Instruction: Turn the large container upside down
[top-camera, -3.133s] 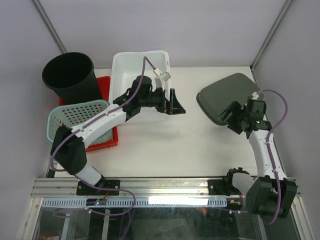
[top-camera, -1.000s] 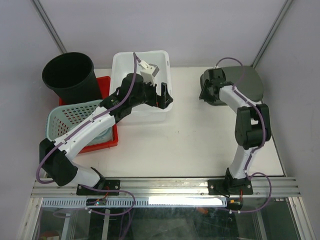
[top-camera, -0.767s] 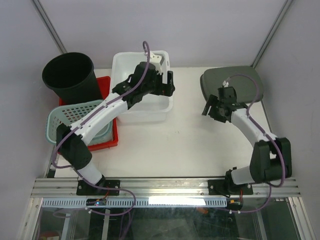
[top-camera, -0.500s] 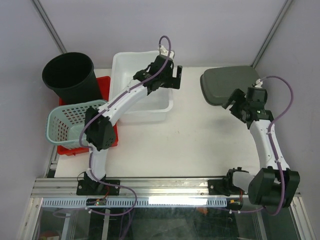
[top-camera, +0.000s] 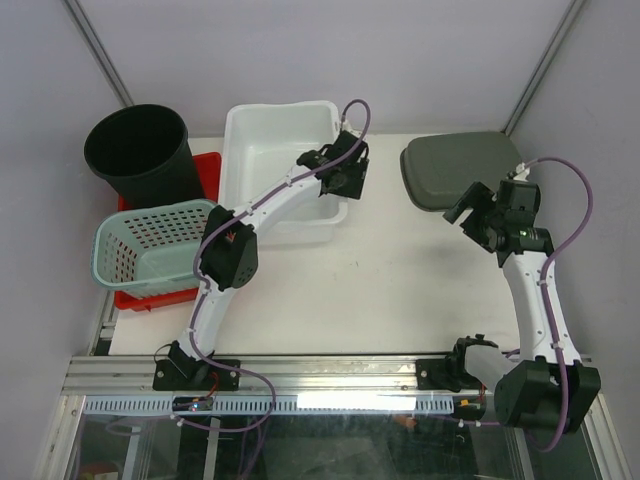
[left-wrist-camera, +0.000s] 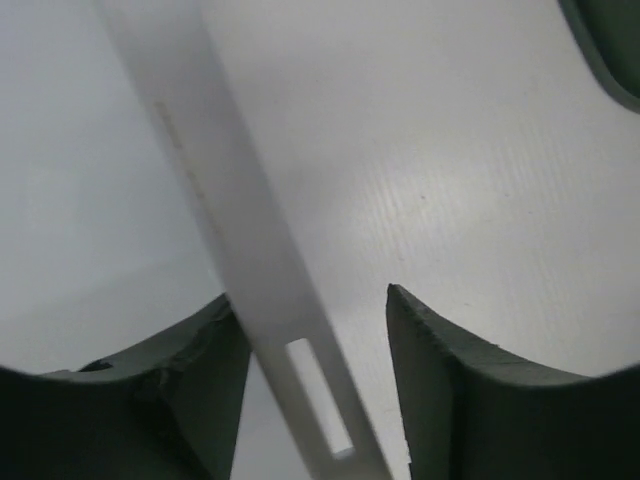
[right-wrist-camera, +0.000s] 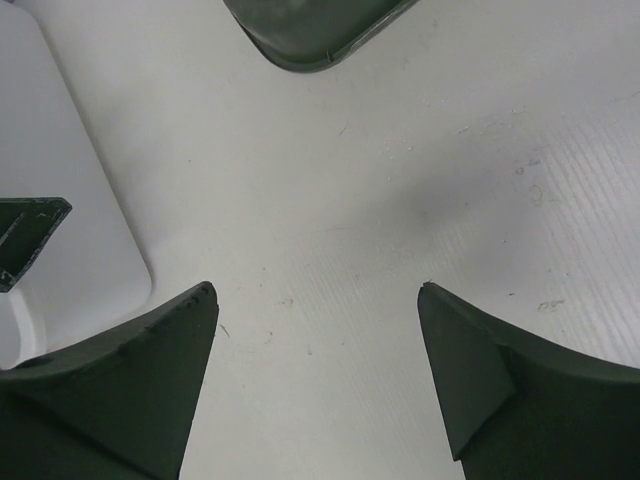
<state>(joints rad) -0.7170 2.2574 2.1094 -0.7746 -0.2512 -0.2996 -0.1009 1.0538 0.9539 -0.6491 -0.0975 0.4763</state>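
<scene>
- Looking down from the top camera, I see the large white container (top-camera: 270, 160) standing open side up at the far edge of the bench (top-camera: 380, 270), left of the middle.
- My left tool (top-camera: 347, 178) is at the container's right-hand wall, close to that wall's nearer corner.
- My right tool (top-camera: 472, 215) is over the right side of the bench, just beside a grey lid (top-camera: 455, 165) that lies in the far right corner.
- A black bucket (top-camera: 140, 150) stands in the far left corner, and a teal basket (top-camera: 150, 245) rests on a red tray (top-camera: 206, 172) along the left edge.
- From the left wrist camera, my left tool (left-wrist-camera: 308, 295) is spread, with its fingers (left-wrist-camera: 150, 400) one on either side of the large white container (left-wrist-camera: 250, 230) at its rim.
- The left finger lies against the rim, while a strip of bare bench (left-wrist-camera: 420, 200) shows between the rim and the right finger, so nothing is clamped.
- A narrow slot is cut in the rim between the fingers.
- From the right wrist camera, my right tool (right-wrist-camera: 315, 290) is spread wide with nothing between its fingers (right-wrist-camera: 110, 390), only bare bench (right-wrist-camera: 330, 220) beneath.
- The grey lid (right-wrist-camera: 310, 35) shows at the top of this view and a rounded corner of the large white container (right-wrist-camera: 70, 180) at the left, well apart from each other.
</scene>
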